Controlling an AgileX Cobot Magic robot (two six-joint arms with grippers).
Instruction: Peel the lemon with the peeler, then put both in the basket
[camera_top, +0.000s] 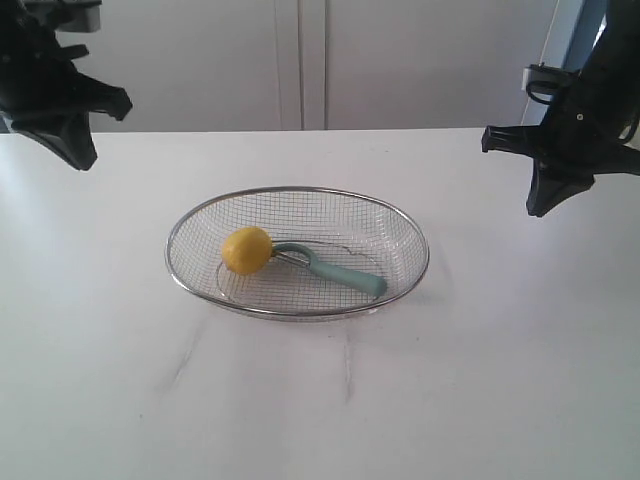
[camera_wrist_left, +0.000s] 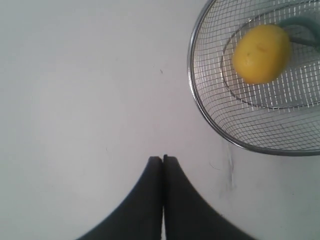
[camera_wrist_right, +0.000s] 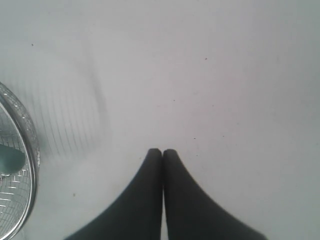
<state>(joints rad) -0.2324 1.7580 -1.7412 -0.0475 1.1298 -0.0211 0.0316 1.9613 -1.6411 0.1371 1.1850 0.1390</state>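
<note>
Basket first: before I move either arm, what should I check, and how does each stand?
1. The small oval yellow lemon sits inside the shallow silver wire-mesh basket: ok.
2. The teal-handled peeler lies inside too, beside the lemon: ok.
3. The left gripper is shut, empty, clear of the basket: ok.
4. The right gripper is shut, empty, above the white table: ok.
5. Lemon peeled: no.

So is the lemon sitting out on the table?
No, the lemon lies inside the basket, right next to the peeler.
</note>
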